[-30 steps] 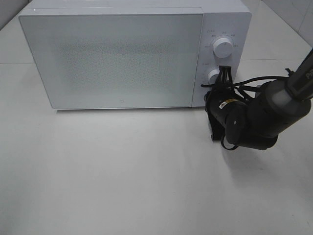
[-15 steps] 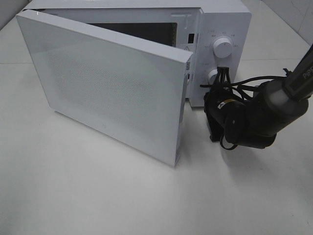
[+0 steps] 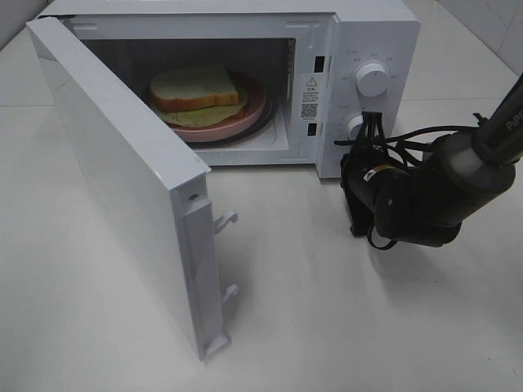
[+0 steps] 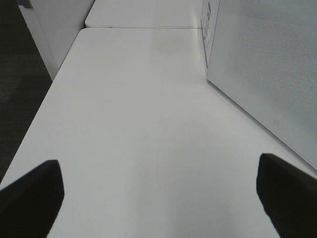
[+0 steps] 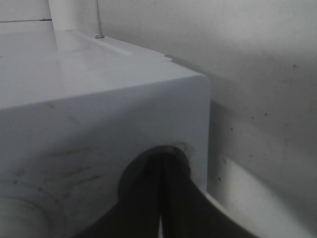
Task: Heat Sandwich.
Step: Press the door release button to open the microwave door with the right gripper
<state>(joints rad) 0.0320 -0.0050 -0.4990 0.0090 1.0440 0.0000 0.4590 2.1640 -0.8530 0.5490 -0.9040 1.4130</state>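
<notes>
Seeing sandwich [image 3: 196,86] lying on pink plate [image 3: 249,114] inside microwave [image 3: 372,28] cavity, set back from the opening. Seeing microwave door [image 3: 122,188] swung wide, jutting over worktop [image 3: 343,318], latch hooks [image 3: 226,219] exposed.

Noting right jaws pressed together, pinching nothing, tips sitting at lower knob [image 3: 355,126] on the control panel. Contact looking likely, hard confirming. Upper knob [image 3: 373,79] untouched.

Noting left jaws spread wide, fingertips [image 4: 29,198] holding nothing above worktop, just beside door's outer face. Not showing in the high view.

Judging risks from here:
- Heating probably not starting with door open. Turning either knob now likely doing nothing, or just running the timer down.
- Shoving door hard with left jaws likely sliding the whole microwave across the smooth worktop, or bouncing door back off the latch with hooks unseated.
- Pushing close to the hinge instead of the free edge probably needing more force, worsening that slide.
- Closing door sweeping toward right arm [image 3: 441,188] sitting close to the panel, possibly clipping it. Cables bunched near lower knob possibly snagging.
- Trying to twist a round knob with tips pressed together likely slipping off instead of turning. Probably needing spreading and re-gripping first.
- Jolting the microwave possibly shifting sandwich on its plate.
</notes>
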